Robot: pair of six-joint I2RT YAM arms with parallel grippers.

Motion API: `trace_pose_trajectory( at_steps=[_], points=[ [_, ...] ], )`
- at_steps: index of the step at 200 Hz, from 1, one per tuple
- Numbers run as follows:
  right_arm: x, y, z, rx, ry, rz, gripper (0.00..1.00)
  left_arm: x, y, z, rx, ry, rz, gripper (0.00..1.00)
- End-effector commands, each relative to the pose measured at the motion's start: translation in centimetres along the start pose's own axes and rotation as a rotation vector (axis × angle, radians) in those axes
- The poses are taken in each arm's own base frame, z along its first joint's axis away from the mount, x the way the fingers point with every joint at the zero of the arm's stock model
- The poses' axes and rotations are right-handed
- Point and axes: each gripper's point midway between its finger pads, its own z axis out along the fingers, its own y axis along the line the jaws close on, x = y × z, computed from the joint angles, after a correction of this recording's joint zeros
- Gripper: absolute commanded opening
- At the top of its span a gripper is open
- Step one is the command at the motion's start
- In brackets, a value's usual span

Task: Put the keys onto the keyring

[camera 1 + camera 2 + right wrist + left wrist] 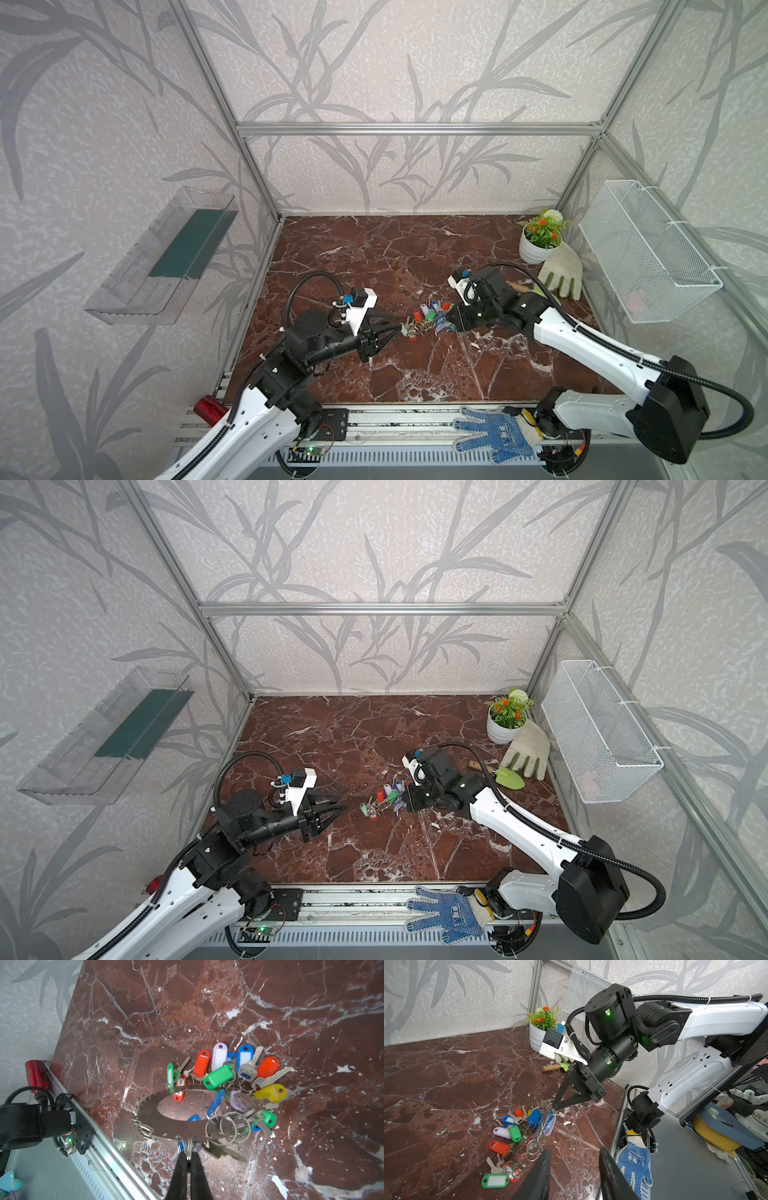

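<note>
Right gripper [188, 1160] is closed tight on the keyring [149, 1114] at its rim. Around the keyring lie the keys [220, 1076], some half hidden beneath it. Left gripper [575, 1153], part-open and empty, hangs just beside the keyring.

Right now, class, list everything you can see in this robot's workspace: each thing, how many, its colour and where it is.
table: one, red-brown marble, centre.
keyring: one, grey metal disc with wire rings, mid-table.
keys: many, count unclear, tags blue, green, red, yellow, lilac, bunched at the keyring.
potted plant: one, white pot, far right corner.
work glove: one, cream, beside the pot.
trowel: one, green, wooden handle, by that glove.
dotted glove: one, blue, front rail.
wire basket: one, white, right wall.
clear tray: one, transparent, left wall.
red cylinder: one, front rail's left end.
left gripper: one, black, open, beside the keys.
right gripper: one, black, shut on a keyring rim ring.
</note>
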Motion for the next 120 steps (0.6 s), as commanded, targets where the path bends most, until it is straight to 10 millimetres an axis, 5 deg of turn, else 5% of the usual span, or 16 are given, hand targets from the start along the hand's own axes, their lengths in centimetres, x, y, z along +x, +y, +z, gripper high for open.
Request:
trace_pose_trajectory(
  at_steps=[1,74,120],
  points=[
    [0.7,-0.3,0.5,0.004,0.032,-0.014,0.0,-0.6,-0.3,0.2,0.004,-0.038,-0.013,0.4],
    [0.1,2.1,-0.1,-0.113,0.028,-0.049,0.01,2.6,0.2,3.7,-0.107,0.054,0.096,0.35],
    [-1.0,2.8,-2.2,-0.121,-0.003,-0.089,0.0,4.7,3.6,5.1,-0.272,0.105,0.425,0.57]
  ],
)
